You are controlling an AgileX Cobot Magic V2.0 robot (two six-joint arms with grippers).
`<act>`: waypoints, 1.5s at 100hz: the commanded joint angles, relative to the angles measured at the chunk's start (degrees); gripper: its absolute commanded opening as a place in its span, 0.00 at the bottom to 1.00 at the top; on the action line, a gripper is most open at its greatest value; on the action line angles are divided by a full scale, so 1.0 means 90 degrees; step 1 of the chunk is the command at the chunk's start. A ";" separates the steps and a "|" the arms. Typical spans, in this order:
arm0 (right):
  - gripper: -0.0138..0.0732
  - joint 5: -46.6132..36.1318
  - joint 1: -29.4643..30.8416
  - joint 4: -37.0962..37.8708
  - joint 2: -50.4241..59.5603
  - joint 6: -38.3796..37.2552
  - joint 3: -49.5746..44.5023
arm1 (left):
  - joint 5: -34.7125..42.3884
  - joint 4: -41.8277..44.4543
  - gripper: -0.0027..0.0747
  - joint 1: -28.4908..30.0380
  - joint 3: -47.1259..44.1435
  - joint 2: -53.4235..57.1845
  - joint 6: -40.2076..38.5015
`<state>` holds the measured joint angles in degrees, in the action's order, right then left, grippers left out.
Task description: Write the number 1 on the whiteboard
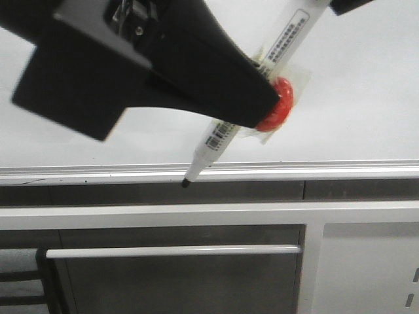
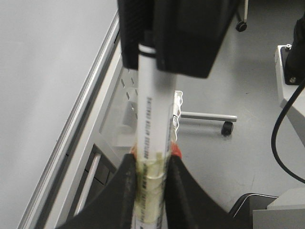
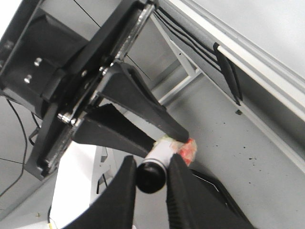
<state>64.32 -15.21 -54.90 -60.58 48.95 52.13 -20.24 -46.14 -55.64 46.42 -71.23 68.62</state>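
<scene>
The whiteboard fills the upper front view, with its silver lower rail below. No number 1 shows on it. My left gripper comes in from the upper left, shut on a white marker pen at its taped part, beside a red piece. The pen slants down and its black tip lies at the rail. My right gripper at the top edge is shut on the pen's black rear end. The left wrist view shows the left fingers clamping the pen.
Grey metal cabinet panels with a bar handle stand below the rail. In the left wrist view a wheeled stand foot and a black cable lie on the grey floor.
</scene>
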 commanded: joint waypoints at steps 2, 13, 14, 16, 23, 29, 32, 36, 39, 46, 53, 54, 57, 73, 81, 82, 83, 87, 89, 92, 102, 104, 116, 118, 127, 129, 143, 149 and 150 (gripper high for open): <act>0.08 0.0032 -0.0010 -0.0436 0.0049 0.0092 0.0210 | 0.0321 -0.0190 0.01 -0.0014 0.0217 0.0119 -0.0011; 0.08 0.0074 -0.0010 -0.0605 0.0049 0.0106 0.0210 | 0.0337 -0.0190 0.01 -0.0014 0.0217 0.0119 -0.0011; 0.08 0.0074 -0.0010 -0.0621 0.0049 0.0123 0.0210 | 0.0324 -0.0190 0.01 -0.0014 0.0217 0.0119 -0.0011; 0.08 0.0074 -0.0010 -0.0621 0.0049 0.0131 0.0210 | 0.0296 -0.0205 0.01 -0.0014 0.0217 0.0119 -0.0011; 0.08 0.0010 -0.0010 -0.0609 0.0049 0.0131 0.0210 | 0.0246 -0.0377 0.06 0.0001 0.0217 0.0119 -0.0054; 0.09 -0.0035 -0.0010 -0.0591 0.0049 0.0131 0.0210 | 0.0219 -0.0592 0.16 0.0069 0.0217 0.0119 -0.0054; 0.10 -0.0063 -0.0010 -0.0540 0.0049 0.0131 0.0210 | 0.0209 -0.0698 0.23 0.0140 0.0217 0.0119 -0.0054; 0.10 -0.0120 -0.0010 -0.0448 0.0063 0.0131 0.0210 | 0.0191 -0.0841 0.34 0.0225 0.0217 0.0151 -0.0054; 0.10 -0.0148 -0.0010 -0.0367 0.0090 0.0131 0.0210 | 0.0183 -0.0933 0.42 0.0311 0.0217 0.0166 -0.0054; 0.10 -0.0207 -0.0010 -0.0226 0.0155 0.0131 0.0210 | 0.0183 -0.1150 0.58 0.0492 0.0217 0.0267 -0.0054; 0.10 -0.0366 -0.0010 -0.0080 0.0289 0.0131 0.0210 | 0.0183 -0.1307 0.62 0.0684 0.0217 0.0425 -0.0054; 0.10 -0.0411 -0.0010 -0.0062 0.0305 0.0131 0.0210 | 0.0183 -0.1324 0.62 0.0705 0.0217 0.0456 -0.0054; 0.10 -0.0510 -0.0010 -0.0049 0.0397 0.0131 0.0191 | 0.0183 -0.1378 0.62 0.0781 0.0217 0.0528 -0.0054; 0.10 -0.1360 -0.0010 -0.0049 0.0971 0.0119 -0.0195 | 0.0211 -0.1689 0.54 0.1217 0.0105 0.0978 -0.0069; 0.10 -0.1817 -0.0010 -0.0049 0.1350 0.0119 -0.0578 | 0.0343 -0.1881 0.52 0.1414 -0.0085 0.1244 -0.0069; 0.10 -0.1899 -0.0010 -0.0049 0.1385 0.0119 -0.0613 | 0.0389 -0.1917 0.51 0.1427 -0.0104 0.1298 -0.0069; 0.10 -0.1941 -0.0010 -0.0049 0.1455 0.0119 -0.0648 | 0.0406 -0.1940 0.51 0.1440 -0.0123 0.1326 -0.0069; 0.10 -0.2198 -0.0010 -0.0049 0.1643 0.0119 -0.0849 | 0.0570 -0.2055 0.50 0.1507 -0.0243 0.1495 -0.0069; 0.10 -0.2319 -0.0010 -0.0049 0.1758 0.0119 -0.0948 | 0.0664 -0.2124 0.50 0.1528 -0.0306 0.1584 -0.0069; 0.10 -0.2476 -0.0010 -0.0049 0.1913 0.0132 -0.1076 | 0.0796 -0.2226 0.49 0.1556 -0.0387 0.1702 -0.0069; 0.10 -0.2909 -0.0010 -0.0049 0.2471 0.0132 -0.1467 | 0.1304 -0.2458 0.46 0.1553 -0.0686 0.2135 -0.0069; 0.10 -0.3005 -0.0010 -0.0049 0.2580 0.0132 -0.1515 | 0.1393 -0.2506 0.45 0.1553 -0.0722 0.2225 -0.0069; 0.10 -0.3345 -0.0010 -0.0049 0.3153 0.0132 -0.1925 | 0.1798 -0.2570 0.40 0.1553 -0.1000 0.2666 -0.0069; 0.10 -0.3431 -0.0010 -0.0049 0.3243 0.0132 -0.1977 | 0.1875 -0.2584 0.39 0.1553 -0.1026 0.2738 -0.0069; 0.10 -0.3844 -0.0010 -0.0061 0.3592 0.0132 -0.2324 | 0.2200 -0.2692 0.36 0.1553 -0.1203 0.3005 -0.0069; 0.10 -0.3938 -0.0010 -0.0074 0.3669 0.0132 -0.2371 | 0.2249 -0.2705 0.35 0.1553 -0.1240 0.3058 -0.0069; 0.10 -0.4108 -0.0010 -0.0114 0.3873 0.0132 -0.2703 | 0.2511 -0.2772 0.34 0.1553 -0.1366 0.3256 -0.0069; 0.10 -0.3975 -0.0010 -0.0246 0.3858 0.0132 -0.2703 | 0.2540 -0.2772 0.34 0.1553 -0.1366 0.3268 -0.0069; 0.10 -0.3977 -0.0010 -0.0265 0.3845 0.0132 -0.2703 | 0.2540 -0.2772 0.34 0.1553 -0.1366 0.3268 -0.0069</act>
<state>31.16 -15.21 -53.81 -25.77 49.48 26.65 0.63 -70.52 -41.73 32.73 -42.27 68.47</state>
